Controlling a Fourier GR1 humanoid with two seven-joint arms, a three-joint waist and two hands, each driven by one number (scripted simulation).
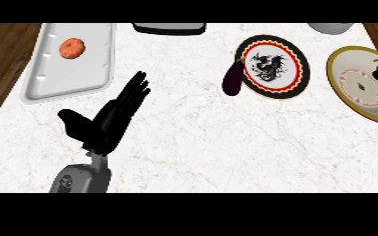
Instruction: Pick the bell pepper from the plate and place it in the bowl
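Observation:
A round plate (272, 66) with a red and black rim and a dark dragon figure lies at the upper right of the white counter. A dark purple, elongated vegetable (233, 78) leans at the plate's left edge, half over the counter. No bell pepper shows on the plate. A gold-rimmed bowl (353, 82) sits at the right edge, partly cut off. My left hand (111, 115) is at the lower left, open, fingers straight and pointing up-right, holding nothing, well left of the plate. My right hand is out of view.
A pale grey tray (48, 82) at the upper left carries a round orange-red item (71, 48). A dark flat object (168, 28) lies at the top edge, and a grey vessel (332, 27) at the top right. Wooden floor shows at the left.

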